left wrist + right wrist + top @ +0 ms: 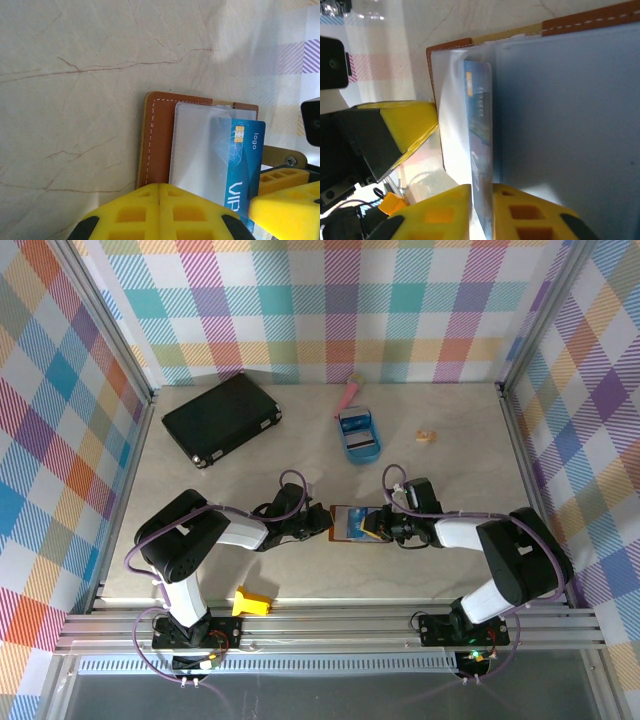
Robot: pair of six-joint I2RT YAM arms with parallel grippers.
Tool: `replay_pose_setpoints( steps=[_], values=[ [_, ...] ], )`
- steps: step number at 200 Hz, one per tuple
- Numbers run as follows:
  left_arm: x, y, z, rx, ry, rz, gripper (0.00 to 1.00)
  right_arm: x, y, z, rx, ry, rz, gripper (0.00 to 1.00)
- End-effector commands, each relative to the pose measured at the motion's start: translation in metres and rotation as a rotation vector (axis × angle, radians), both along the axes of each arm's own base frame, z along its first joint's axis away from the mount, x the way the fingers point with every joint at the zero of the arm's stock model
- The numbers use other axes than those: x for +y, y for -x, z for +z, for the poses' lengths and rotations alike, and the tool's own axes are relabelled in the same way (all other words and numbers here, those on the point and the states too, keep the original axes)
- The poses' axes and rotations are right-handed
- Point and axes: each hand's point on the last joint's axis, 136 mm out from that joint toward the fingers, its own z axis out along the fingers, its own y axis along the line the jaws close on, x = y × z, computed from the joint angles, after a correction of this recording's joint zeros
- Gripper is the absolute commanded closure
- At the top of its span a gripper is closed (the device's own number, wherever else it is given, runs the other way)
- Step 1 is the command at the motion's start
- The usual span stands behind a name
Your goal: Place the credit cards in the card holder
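Note:
The card holder (345,523) lies open on the table between my two grippers, a brown leather wallet (159,135) with a grey-blue lining (560,110). A blue credit card (245,160) with a gold chip lies partly under its translucent pocket. My left gripper (159,186) is shut, its yellow fingertips together over the wallet's brown edge. My right gripper (481,187) has the card's edge (479,130) between its fingers, which stand a little apart. Seen from above, the left gripper (322,523) and right gripper (378,525) flank the wallet. More cards rest in a blue oval tray (360,447).
A large black case (222,418) lies at the back left. A pink object (348,392) and a small tan block (426,437) sit near the tray. A yellow plastic piece (252,601) lies at the near edge by the left arm's base.

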Motion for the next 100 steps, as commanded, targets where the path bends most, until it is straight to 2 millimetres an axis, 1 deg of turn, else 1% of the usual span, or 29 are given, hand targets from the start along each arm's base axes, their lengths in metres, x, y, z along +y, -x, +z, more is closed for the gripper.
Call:
replay_pose_setpoints(
  steps=[1,27,49,68,79,89,100],
  values=[
    [0.013,0.014,-0.022,0.06,-0.071,0.006,1.0,-0.001,0.0,0.011,-0.02,0.04,0.026,0.74],
    [0.014,0.016,-0.02,0.056,-0.072,0.007,1.0,-0.014,-0.005,0.033,-0.075,0.135,0.008,0.61],
    [0.015,0.017,-0.019,0.052,-0.068,0.011,1.0,-0.031,-0.009,0.049,-0.095,0.24,-0.041,0.54],
    [0.015,0.017,-0.017,0.049,-0.065,0.013,1.0,-0.041,-0.011,0.062,-0.108,0.328,-0.067,0.54],
    [0.014,0.017,-0.017,0.048,-0.063,0.013,1.0,-0.046,-0.01,0.064,-0.097,0.381,-0.078,0.55],
    [0.013,0.017,-0.017,0.048,-0.059,0.01,1.0,-0.045,-0.01,0.067,-0.088,0.406,-0.072,0.55],
    [0.013,0.017,-0.017,0.046,-0.058,0.01,1.0,-0.04,-0.008,0.065,-0.069,0.438,-0.049,0.55]
  ],
)
